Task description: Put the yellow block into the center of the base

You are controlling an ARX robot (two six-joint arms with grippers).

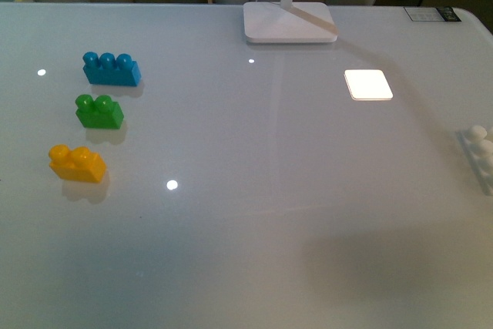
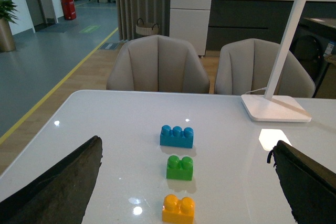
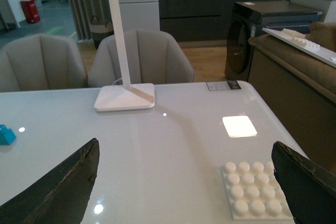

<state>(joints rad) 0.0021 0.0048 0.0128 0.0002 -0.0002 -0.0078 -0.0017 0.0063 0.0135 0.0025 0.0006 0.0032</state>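
The yellow block (image 1: 77, 163) lies at the table's left front, nearest of a row of three bricks; the left wrist view shows it (image 2: 178, 209) between the wide-open dark fingers (image 2: 63, 182) of my left gripper (image 2: 186, 182), which is held level on the near side of it. The white studded base (image 1: 479, 156) sits at the far right edge, cut off in the front view. In the right wrist view the base (image 3: 254, 190) lies flat, close to the right-hand finger (image 3: 307, 187) of my open right gripper (image 3: 186, 184). Neither gripper holds anything, and neither arm shows in the front view.
A green two-stud brick (image 1: 98, 111) and a blue three-stud brick (image 1: 112, 68) stand behind the yellow one. A white lamp foot (image 1: 290, 22) stands at the back middle, a glowing white square (image 1: 368, 85) to its right. Chairs line the far edge.
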